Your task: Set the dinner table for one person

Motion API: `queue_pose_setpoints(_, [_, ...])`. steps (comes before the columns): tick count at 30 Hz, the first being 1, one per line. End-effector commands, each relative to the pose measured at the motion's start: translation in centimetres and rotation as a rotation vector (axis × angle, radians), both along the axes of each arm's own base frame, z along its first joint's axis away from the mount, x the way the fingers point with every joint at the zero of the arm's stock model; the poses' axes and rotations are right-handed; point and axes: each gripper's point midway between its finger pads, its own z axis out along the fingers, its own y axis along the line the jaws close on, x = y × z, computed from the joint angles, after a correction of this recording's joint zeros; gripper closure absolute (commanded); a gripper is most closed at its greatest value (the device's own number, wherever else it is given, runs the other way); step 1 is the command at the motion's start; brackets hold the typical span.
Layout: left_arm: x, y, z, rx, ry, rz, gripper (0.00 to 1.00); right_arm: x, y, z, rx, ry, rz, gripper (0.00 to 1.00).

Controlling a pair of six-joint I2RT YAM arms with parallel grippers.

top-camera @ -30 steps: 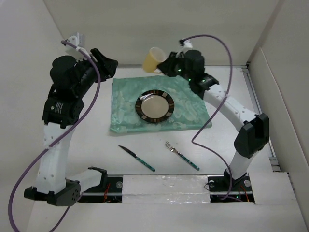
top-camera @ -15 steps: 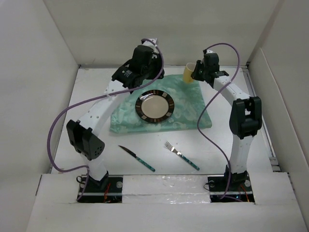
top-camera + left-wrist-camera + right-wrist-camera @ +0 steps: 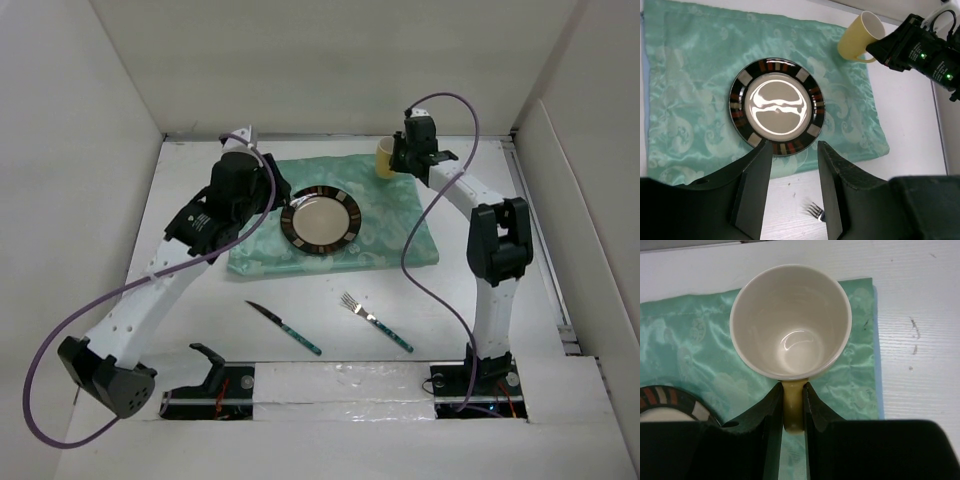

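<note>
By the near edge of the matte white worktop (image 3: 320,290) lie a slim knife (image 3: 285,328) and a metal-tined fork (image 3: 377,322), both with teal patterned handles and both slanted. Towards the far edge spreads a glossy mint-green rectangular cloth (image 3: 400,235) with a woven swirl pattern, carrying a round shiny plate (image 3: 321,220) with a dark banded rim. The left pincer (image 3: 795,147) hangs above the plate's left rim, its jaws apart and empty. Over the cloth's far right corner, the right pincer (image 3: 792,400) clamps the handle of a smooth yellow mug (image 3: 790,322), cream inside.
</note>
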Motion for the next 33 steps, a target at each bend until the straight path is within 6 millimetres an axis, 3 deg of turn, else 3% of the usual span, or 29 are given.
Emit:
queue_pose_setpoints(1, [-0.8, 1.7, -2.6, 0.012, 0.06, 0.093, 0.62, 1.4, -0.1, 2.8, -0.002, -0.125, -0.057, 0.98])
queue_pose_setpoints(4, [-1.7, 2.8, -3.4, 0.029, 0.075, 0.124, 0.62, 0.6, 0.1, 2.2, 0.0, -0.107, -0.059, 0.89])
queue_pose_setpoints(9, [-2.3, 3.2, -2.4, 0.009, 0.045, 0.121, 0.61, 0.0, -0.1, 2.7, -0.001, -0.104, -0.068, 0.74])
queue_pose_setpoints(12, [-2.4, 3.3, -2.0, 0.013, 0.037, 0.119, 0.61, -0.3, -0.7, 3.0, -0.017, -0.091, -0.095, 0.55])
queue_pose_setpoints(13, [-2.4, 3.3, -1.8, 0.011, 0.035, 0.119, 0.61, -0.4, -0.9, 3.3, -0.018, -0.093, -0.107, 0.45])
queue_pose_setpoints(16, [-2.7, 3.4, -0.7, -0.006, 0.009, 0.114, 0.61, -1.1, -1.3, 5.7, -0.012, -0.114, -0.121, 0.33])
queue_pose_setpoints(17, [-2.8, 3.5, -0.3, -0.011, -0.002, 0.113, 0.61, -1.6, -1.5, 7.9, 0.002, -0.148, -0.126, 0.32])
queue_pose_setpoints(20, [-3.0, 3.8, 1.1, -0.01, -0.035, 0.107, 0.61, -2.9, -1.5, 11.1, 0.034, -0.183, -0.113, 0.29])
queue_pose_setpoints(21, [-3.1, 3.9, 1.7, -0.013, -0.046, 0.105, 0.63, -4.0, -1.8, 13.1, 0.058, -0.209, -0.128, 0.29])
queue_pose_setpoints(22, [-3.3, 4.0, 2.0, -0.01, -0.056, 0.1, 0.64, -5.1, -2.0, 13.3, 0.068, -0.19, -0.133, 0.29])
queue_pose_setpoints(23, [-3.3, 4.0, 2.2, -0.006, -0.063, 0.097, 0.71, -6.1, -2.0, 13.6, 0.083, -0.182, -0.128, 0.32])
queue_pose_setpoints(24, [-3.4, 4.0, 2.5, -0.01, -0.072, 0.091, 0.77, -8.3, -1.4, 13.8, 0.128, -0.163, -0.086, 0.4])
queue_pose_setpoints(25, [-3.4, 4.1, 2.9, -0.007, -0.084, 0.085, 0.84, -9.8, -0.4, 13.3, 0.151, -0.141, -0.04, 0.69])
queue_pose_setpoints(26, [-3.6, 4.1, 3.2, -0.008, -0.095, 0.078, 0.96, -11.8, 1.4, 12.8, 0.17, -0.118, 0.022, 0.84])
queue_pose_setpoints(27, [-3.6, 4.0, 3.5, -0.011, -0.103, 0.072, 1.0, -13.8, 2.8, 12.3, 0.193, -0.091, 0.075, 0.99])
queue_pose_setpoints(28, [-3.6, 4.0, 3.8, -0.011, -0.112, 0.069, 1.0, -17.3, 3.3, 10.7, 0.198, -0.042, 0.109, 1.0])
queue_pose_setpoints(29, [-3.7, 4.0, 4.1, -0.005, -0.122, 0.057, 1.0, -19.3, 4.2, 9.5, 0.199, -0.003, 0.147, 1.0])
queue_pose_setpoints(30, [-3.7, 4.0, 4.6, -0.004, -0.131, 0.053, 1.0, -22.3, 6.2, 8.6, 0.222, 0.048, 0.218, 1.0])
queue_pose_setpoints(31, [-3.7, 4.0, 4.9, 0.0, -0.135, 0.051, 1.0, -25.9, 5.7, 6.5, 0.207, 0.134, 0.226, 1.0])
queue_pose_setpoints(33, [-3.7, 4.1, 5.5, 0.009, -0.15, 0.046, 1.0, -29.7, 5.7, 4.6, 0.22, 0.227, 0.232, 1.0])
